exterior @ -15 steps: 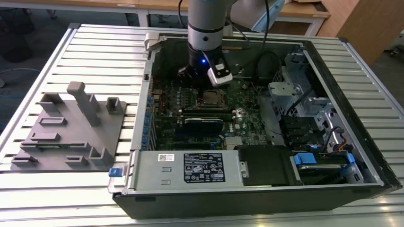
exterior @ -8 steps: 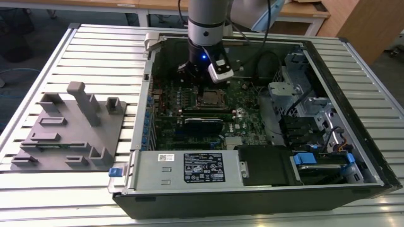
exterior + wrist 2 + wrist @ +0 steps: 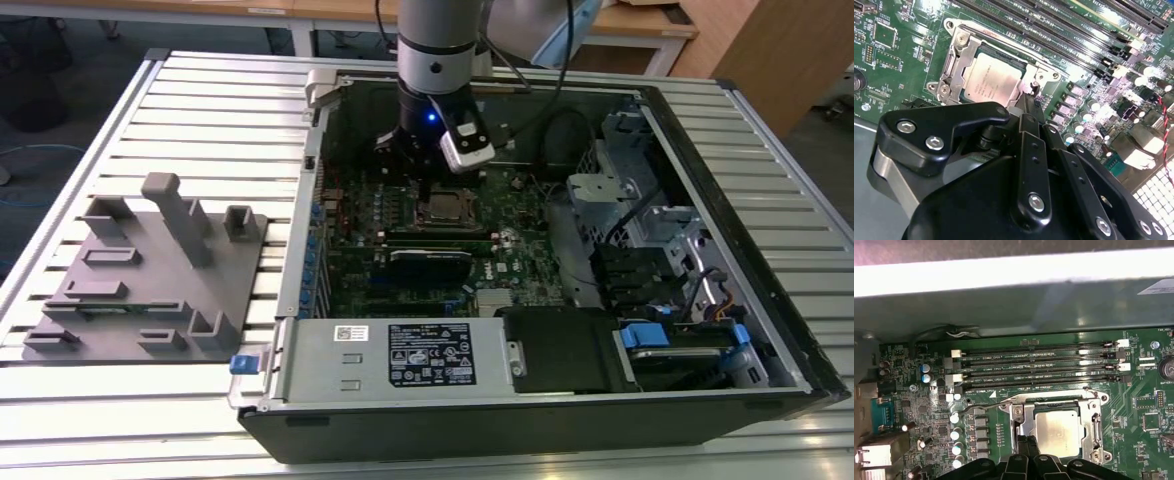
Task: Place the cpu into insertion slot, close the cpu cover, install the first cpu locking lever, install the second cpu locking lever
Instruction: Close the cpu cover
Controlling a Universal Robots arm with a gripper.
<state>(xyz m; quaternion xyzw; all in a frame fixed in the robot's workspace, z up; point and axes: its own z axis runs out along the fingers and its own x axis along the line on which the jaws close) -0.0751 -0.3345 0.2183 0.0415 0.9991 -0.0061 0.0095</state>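
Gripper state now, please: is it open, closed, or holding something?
Gripper: closed, its tips at the edge of the cpu cover; nothing visibly held.

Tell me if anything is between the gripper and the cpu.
Nothing visible is. The gripper hangs close by the cpu, whose top lies bare in the window of the cpu cover.

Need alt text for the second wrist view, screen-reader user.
A flat square silver-grey cpu shows through the window of the thin silvery metal cpu cover, which lies flat over its edges, on a green circuit board. The arm's black gripper looms in the foreground, its tip beside the cover's corner; long black memory slots run behind.
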